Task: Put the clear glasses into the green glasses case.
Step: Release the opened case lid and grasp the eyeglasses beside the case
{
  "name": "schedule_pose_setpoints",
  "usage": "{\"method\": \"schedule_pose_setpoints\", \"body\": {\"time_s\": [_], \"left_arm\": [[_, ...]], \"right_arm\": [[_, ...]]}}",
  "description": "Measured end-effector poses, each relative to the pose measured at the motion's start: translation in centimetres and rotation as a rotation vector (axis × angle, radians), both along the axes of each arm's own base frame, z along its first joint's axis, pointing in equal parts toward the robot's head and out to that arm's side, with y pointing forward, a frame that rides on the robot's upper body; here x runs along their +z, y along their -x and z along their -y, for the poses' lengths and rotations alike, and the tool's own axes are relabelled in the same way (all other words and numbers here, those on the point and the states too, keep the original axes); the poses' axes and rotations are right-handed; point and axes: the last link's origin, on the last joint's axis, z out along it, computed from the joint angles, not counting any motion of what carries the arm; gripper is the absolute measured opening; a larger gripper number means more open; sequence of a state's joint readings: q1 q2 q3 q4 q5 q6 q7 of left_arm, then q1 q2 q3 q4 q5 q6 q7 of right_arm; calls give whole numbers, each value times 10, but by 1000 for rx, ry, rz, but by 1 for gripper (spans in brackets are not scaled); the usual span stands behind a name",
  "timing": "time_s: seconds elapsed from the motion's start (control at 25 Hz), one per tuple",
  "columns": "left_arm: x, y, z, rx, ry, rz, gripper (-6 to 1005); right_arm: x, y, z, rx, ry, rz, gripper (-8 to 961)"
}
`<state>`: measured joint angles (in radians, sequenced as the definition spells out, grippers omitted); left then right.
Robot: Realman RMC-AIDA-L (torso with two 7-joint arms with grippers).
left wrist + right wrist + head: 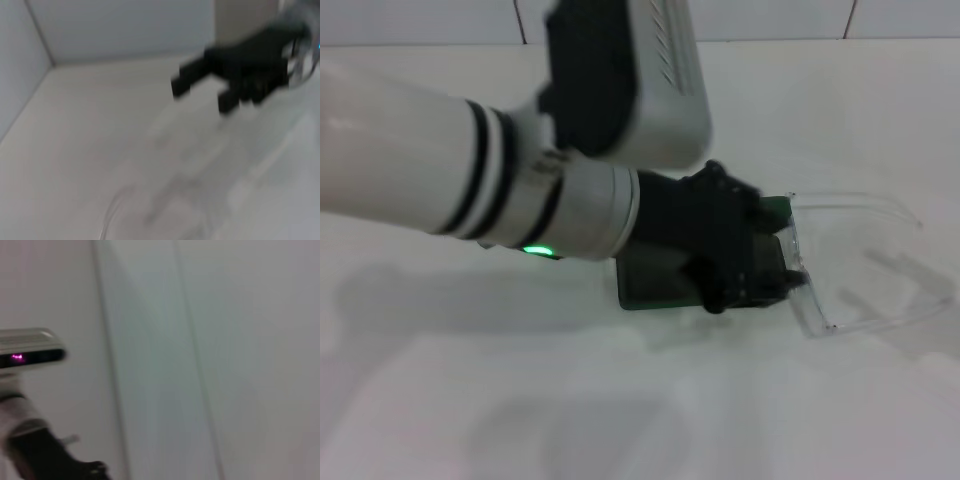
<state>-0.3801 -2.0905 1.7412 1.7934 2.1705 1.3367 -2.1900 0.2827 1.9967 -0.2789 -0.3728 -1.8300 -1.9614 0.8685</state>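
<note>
Near the fully transparent wraparound clear glasses, the left gripper is part open above the dark green rectangular case on the white bench; lower level, lens beside case.

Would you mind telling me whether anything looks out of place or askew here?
Yes: the clear glasses lie by the green glasses case's right end, arms spread on the table, not inside. The left pincer is over the case.
</note>
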Motion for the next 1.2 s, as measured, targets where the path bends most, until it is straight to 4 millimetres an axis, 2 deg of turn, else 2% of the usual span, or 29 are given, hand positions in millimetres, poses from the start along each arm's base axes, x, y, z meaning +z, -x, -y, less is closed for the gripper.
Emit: {"method": "schedule_pose_setpoints", "body": {"time_s": [0.12,0.28,0.44,0.56,0.68,0.88,1.0,1.2], "left_arm": [[17,-6,2,6,44,115,471],[30,-4,1,9,47,193,471],[30,0,1,-12,39,190,471],[30,3,1,-10,34,190,472],[31,6,0,-3,26,192,472],[36,15,-5,14,0,208,472],[40,20,-10,11,-20,217,472],[37,25,-15,-5,-7,234,470]], "right_arm": [[2,8,-5,16,44,-27,635],[6,21,-25,0,217,-38,634],[6,31,-50,-113,422,71,633],[4,45,-72,-235,557,229,632],[12,72,-84,-337,621,434,632],[19,117,-100,-547,672,668,630],[12,146,-114,-663,708,825,630],[-7,170,-137,-761,734,999,628]]}}
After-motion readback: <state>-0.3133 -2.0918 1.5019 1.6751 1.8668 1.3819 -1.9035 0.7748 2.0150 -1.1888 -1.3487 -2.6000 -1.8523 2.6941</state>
